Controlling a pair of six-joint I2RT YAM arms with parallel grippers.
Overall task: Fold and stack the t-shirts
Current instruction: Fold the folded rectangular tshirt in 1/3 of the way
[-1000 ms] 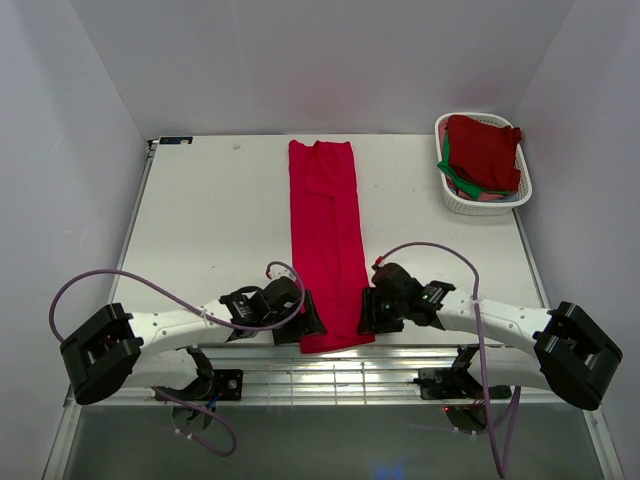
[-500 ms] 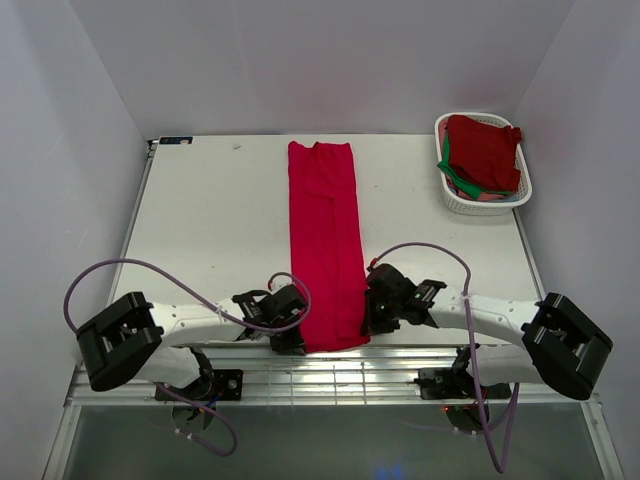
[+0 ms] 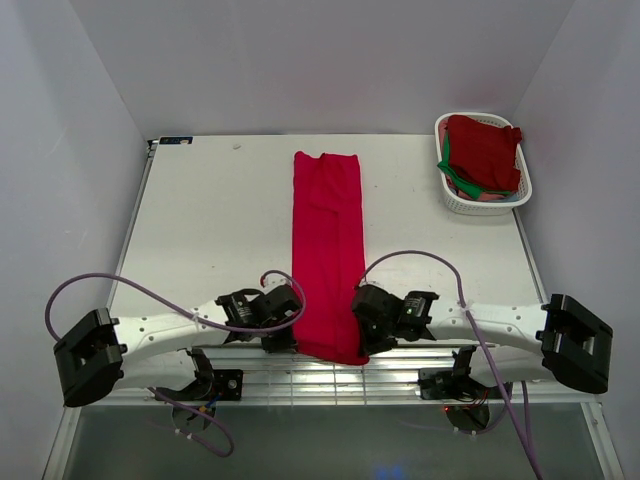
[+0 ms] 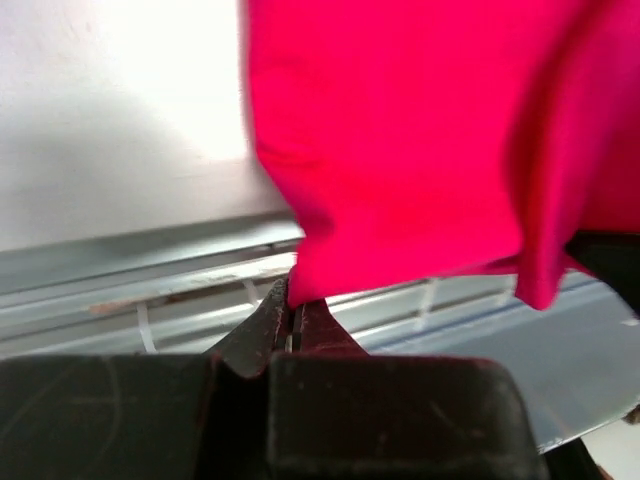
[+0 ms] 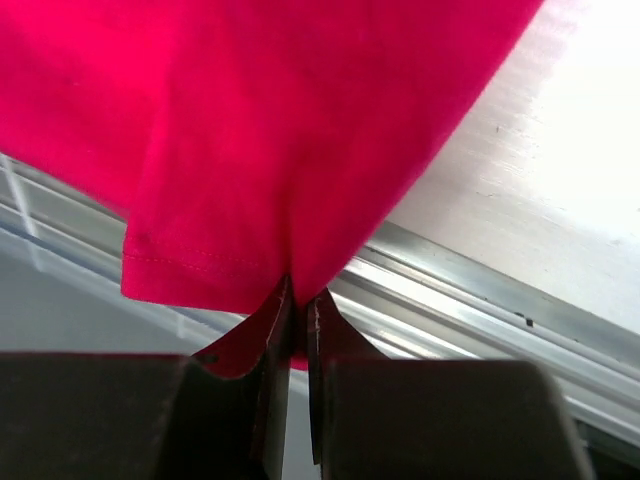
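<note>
Left gripper (image 4: 292,305) and right gripper (image 5: 300,290) each clamp a near corner of the crimson t-shirt (image 3: 327,240) — its hem past the table (image 3: 210,230) edge — bare tabletop on both its sides.

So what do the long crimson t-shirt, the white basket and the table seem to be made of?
The crimson t-shirt: soft matte knit cloth, probably cotton jersey; it drapes and wrinkles, and a stitched hem shows in the right wrist view. The white basket: likely moulded plastic, semi-gloss, with slotted walls. The table: smooth, hard white top, faintly glossy; material unclear.
</note>
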